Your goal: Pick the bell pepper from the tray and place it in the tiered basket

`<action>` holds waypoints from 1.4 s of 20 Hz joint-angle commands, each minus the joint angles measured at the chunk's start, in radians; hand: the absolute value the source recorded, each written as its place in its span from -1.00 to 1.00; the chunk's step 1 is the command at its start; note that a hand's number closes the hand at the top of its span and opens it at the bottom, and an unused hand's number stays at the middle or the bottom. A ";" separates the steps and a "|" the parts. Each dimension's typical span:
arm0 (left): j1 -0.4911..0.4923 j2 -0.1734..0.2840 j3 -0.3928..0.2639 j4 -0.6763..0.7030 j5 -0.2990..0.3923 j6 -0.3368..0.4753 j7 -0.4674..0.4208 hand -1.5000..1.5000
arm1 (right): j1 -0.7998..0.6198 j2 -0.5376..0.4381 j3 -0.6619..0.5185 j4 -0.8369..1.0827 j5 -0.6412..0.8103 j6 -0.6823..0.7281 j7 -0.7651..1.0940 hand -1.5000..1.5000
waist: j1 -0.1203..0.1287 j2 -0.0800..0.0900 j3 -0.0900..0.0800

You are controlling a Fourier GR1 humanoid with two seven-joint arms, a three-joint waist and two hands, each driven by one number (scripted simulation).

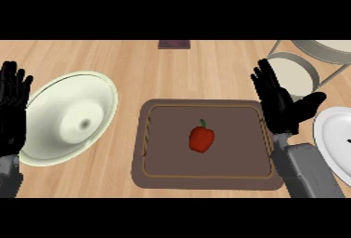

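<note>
A red bell pepper (201,138) with a green stem lies near the middle of the brown tray (159,172). My right hand (280,104) hovers open over the tray's right rim, fingers straight and pointing away, a short way right of the pepper and not touching it. At the picture's left edge my left hand (12,109) is open with fingers up, resting beside the pale plate. The tiered basket (305,65), with beige round shelves on a grey wire frame, stands at the far right corner, beyond my right hand.
A large pale green plate (68,116) lies left of the tray. A white plate (336,137) sits at the right edge, next to my right forearm. A small dark object (174,44) lies at the counter's far edge. Bare wood lies between tray and basket.
</note>
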 commanded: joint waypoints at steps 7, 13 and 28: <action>0.045 -0.092 -0.123 0.013 -0.063 0.012 0.033 0.00 | -0.016 0.185 -0.320 -0.278 -0.247 -0.169 -0.216 1.00 | -0.146 -0.034 0.051; 0.002 -0.174 -0.260 0.001 -0.150 0.036 0.087 0.00 | 0.226 0.126 -0.126 -0.291 -0.356 0.229 -0.099 -1.00 | -0.031 0.009 0.004; -0.026 -0.215 -0.272 0.033 -0.196 0.057 0.099 0.00 | 0.351 -0.540 -0.089 -0.755 0.162 0.379 0.256 -1.00 | -0.027 0.002 -0.007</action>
